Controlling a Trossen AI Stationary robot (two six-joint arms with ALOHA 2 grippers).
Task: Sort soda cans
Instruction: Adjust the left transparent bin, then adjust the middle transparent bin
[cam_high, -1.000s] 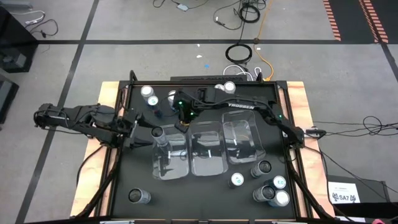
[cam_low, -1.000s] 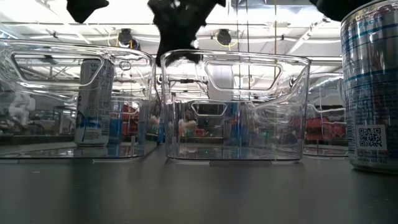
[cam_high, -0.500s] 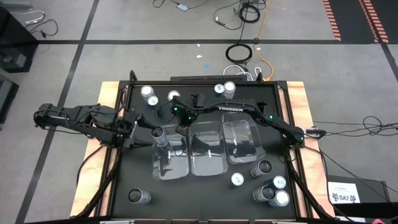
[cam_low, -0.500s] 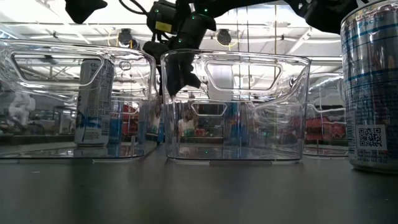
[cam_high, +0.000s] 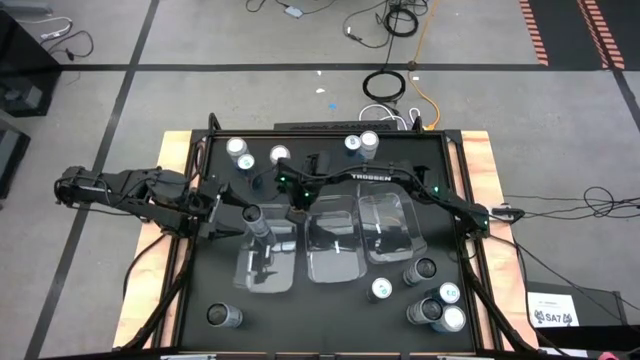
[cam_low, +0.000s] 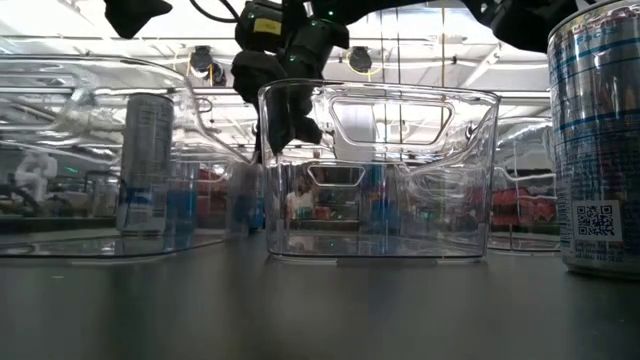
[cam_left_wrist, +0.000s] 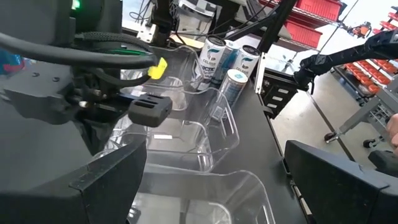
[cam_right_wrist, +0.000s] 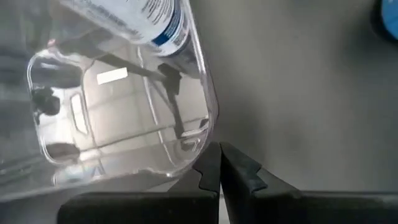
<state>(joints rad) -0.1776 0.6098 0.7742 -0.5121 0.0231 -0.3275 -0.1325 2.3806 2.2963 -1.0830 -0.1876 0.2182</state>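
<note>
**Cans in two clusters around three bins**

Slim soda cans (cam_high: 430, 300) with round silver or dark tops stand on the black surface (cam_high: 330, 315); one stands in the left bin (cam_high: 265, 262). Left gripper (cam_high: 228, 218) jaws released; right gripper (cam_high: 296, 203) jaws clenched, holding nothing.

Even overhead lighting, soft shadows. Ceiling lights glare through the clear bins (cam_low: 380, 170); left bin (cam_low: 120, 160) motion-blurred in low view. Near can (cam_low: 598, 140) oversized, cropped. Black table (cam_high: 320, 310) matte, low reflections.

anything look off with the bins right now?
Yes. The left bin sits skewed and shoved toward the near edge, out of line with the other two bins, with a can inside. The right end effector, shut, is at its rim.
</note>
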